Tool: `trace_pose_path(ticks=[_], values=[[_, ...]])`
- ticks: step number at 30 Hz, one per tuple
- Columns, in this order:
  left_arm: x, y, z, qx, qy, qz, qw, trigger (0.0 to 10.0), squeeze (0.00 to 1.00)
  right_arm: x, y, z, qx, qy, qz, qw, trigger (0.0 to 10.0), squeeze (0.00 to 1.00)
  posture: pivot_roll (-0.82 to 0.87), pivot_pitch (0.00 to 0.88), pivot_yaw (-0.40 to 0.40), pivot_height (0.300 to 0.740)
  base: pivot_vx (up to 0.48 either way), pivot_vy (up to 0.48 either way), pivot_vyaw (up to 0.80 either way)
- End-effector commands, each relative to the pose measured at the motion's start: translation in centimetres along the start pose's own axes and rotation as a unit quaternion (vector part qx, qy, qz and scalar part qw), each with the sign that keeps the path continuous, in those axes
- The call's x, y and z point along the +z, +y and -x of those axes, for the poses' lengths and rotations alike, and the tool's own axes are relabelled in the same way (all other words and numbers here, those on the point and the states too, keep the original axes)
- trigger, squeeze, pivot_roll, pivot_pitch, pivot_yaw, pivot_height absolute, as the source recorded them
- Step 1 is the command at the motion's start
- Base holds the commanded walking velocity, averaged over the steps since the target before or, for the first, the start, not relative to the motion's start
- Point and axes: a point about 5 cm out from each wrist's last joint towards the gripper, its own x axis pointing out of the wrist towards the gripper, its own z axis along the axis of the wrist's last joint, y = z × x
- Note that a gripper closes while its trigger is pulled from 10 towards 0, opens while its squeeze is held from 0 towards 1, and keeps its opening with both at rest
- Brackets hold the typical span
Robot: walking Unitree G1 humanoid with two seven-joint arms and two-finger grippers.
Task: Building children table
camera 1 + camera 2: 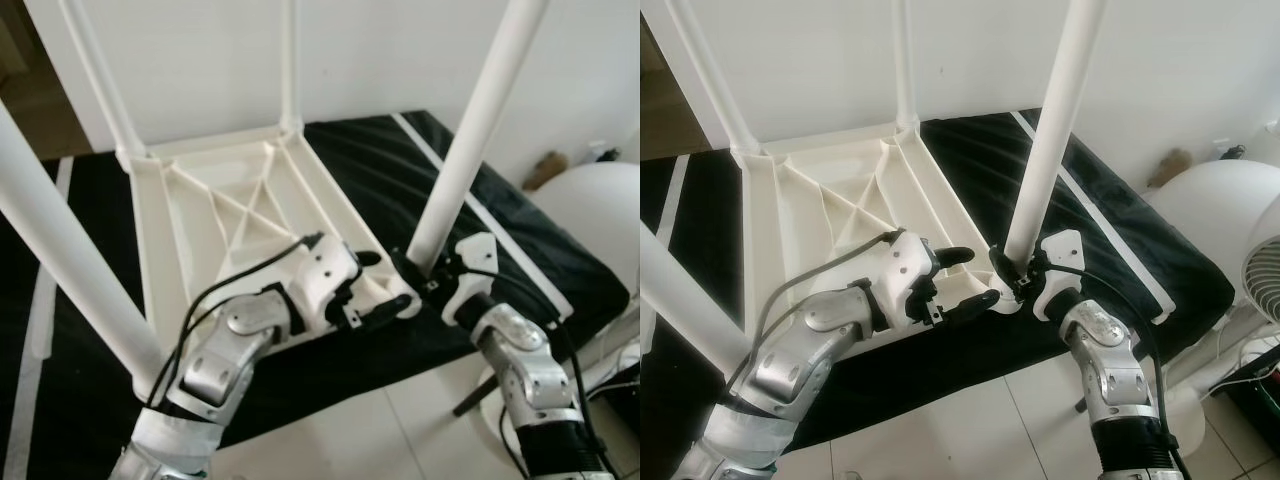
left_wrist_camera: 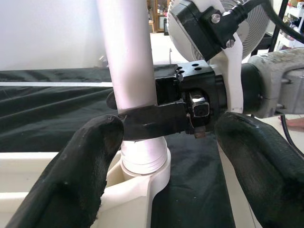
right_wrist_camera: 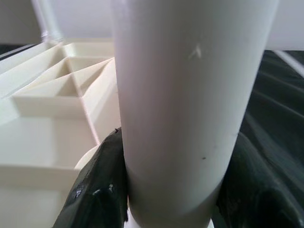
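A white plastic children's table [image 1: 230,210] lies upside down on a black-covered surface [image 1: 400,170]. All of its white legs point up. The near-right leg [image 1: 475,130] stands in its corner socket [image 2: 142,166]. My right gripper [image 1: 418,270] is shut on this leg just above the socket, one black finger [image 3: 99,190] on each side of it. My left gripper [image 1: 385,285] is open at the same corner. Its two fingers [image 2: 90,166] straddle the socket without closing on it.
The near-left leg [image 1: 70,270] rises close to my left arm. Two more legs [image 1: 100,75] stand at the far corners against the white wall. At the right are a white round seat [image 1: 590,210], a fan [image 1: 1255,290] and cables. Pale tile floor [image 1: 350,430] lies below.
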Motion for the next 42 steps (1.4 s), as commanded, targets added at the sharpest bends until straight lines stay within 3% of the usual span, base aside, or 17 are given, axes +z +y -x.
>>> trace_pose_path(ticks=[1, 8, 10, 13, 14, 17, 38, 39, 40, 41, 42], values=[[-0.5, -0.4, 0.0, -0.019, 0.010, 0.011, 1.000, 10.0, 0.00, -0.2, -0.3, 0.4, -0.033, 0.003, -0.009, 0.999, 10.0, 0.00, -0.13, 0.065, 0.010, 0.740, 0.000, 0.000, 0.00], [-0.7, -0.6, 0.0, -0.023, 0.011, 0.017, 1.000, 10.0, 0.00, -0.3, 0.4, 1.1, -0.157, 0.016, -0.022, 0.987, 10.0, 0.00, -0.14, 0.069, 0.008, 0.740, 0.000, 0.000, 0.00], [-0.7, -0.7, 0.0, -0.024, 0.010, 0.018, 1.000, 10.0, 0.00, -0.5, 0.5, 1.5, -0.216, 0.014, -0.030, 0.976, 10.0, 0.00, -0.14, 0.068, 0.005, 0.740, 0.000, 0.000, 0.00], [-0.7, -0.7, -0.1, -0.024, 0.011, 0.017, 1.000, 10.0, 0.00, -0.7, 0.5, 1.7, -0.254, 0.014, -0.037, 0.966, 10.0, 0.00, -0.13, 0.068, -0.002, 0.740, 0.000, 0.000, 0.00], [-0.8, -0.7, 0.0, -0.023, 0.015, 0.013, 1.000, 10.0, 0.00, -1.0, 0.7, 1.9, -0.292, 0.017, -0.048, 0.955, 10.0, 0.00, -0.13, 0.069, -0.003, 0.740, 0.000, 0.000, 0.00], [-0.7, -0.5, 0.1, -0.019, 0.016, 0.012, 1.000, 10.0, 0.00, -1.2, 1.2, 1.9, -0.326, 0.015, -0.067, 0.943, 10.0, 0.00, -0.13, 0.069, -0.003, 0.740, 0.000, 0.000, 0.00], [-0.6, -0.7, -0.3, -0.029, 0.015, 0.008, 0.999, 10.0, 0.00, -0.7, 3.0, 1.3, -0.275, 0.008, -0.051, 0.960, 10.0, 0.00, -0.12, 0.067, 0.003, 0.740, 0.000, 0.000, 0.00], [-0.5, -0.8, -0.4, -0.033, 0.012, 0.010, 0.999, 10.0, 0.00, -0.7, 2.9, 1.4, -0.269, 0.009, -0.043, 0.962, 10.0, 0.05, -0.13, 0.066, 0.004, 0.740, 0.000, 0.000, 0.00], [-0.4, -0.8, -0.4, -0.036, 0.011, 0.010, 0.999, 10.0, 0.00, -0.8, 2.9, 1.5, -0.266, 0.009, -0.039, 0.963, 10.0, 0.55, -0.13, 0.068, 0.005, 0.740, 0.000, 0.000, 0.00], [-0.4, -0.8, -0.4, -0.036, 0.011, 0.010, 0.999, 10.0, 0.00, -0.8, 2.9, 1.5, -0.266, 0.009, -0.039, 0.963, 10.0, 0.55, -0.13, 0.068, 0.005, 0.740, 0.000, 0.000, 0.00], [-0.4, -0.8, -0.3, -0.039, 0.010, 0.010, 0.999, 10.0, 0.00, -0.8, 2.8, 1.6, -0.264, 0.010, -0.037, 0.964, 10.0, 0.98, -0.13, 0.068, 0.005, 0.740, 0.000, 0.000, 0.00]])
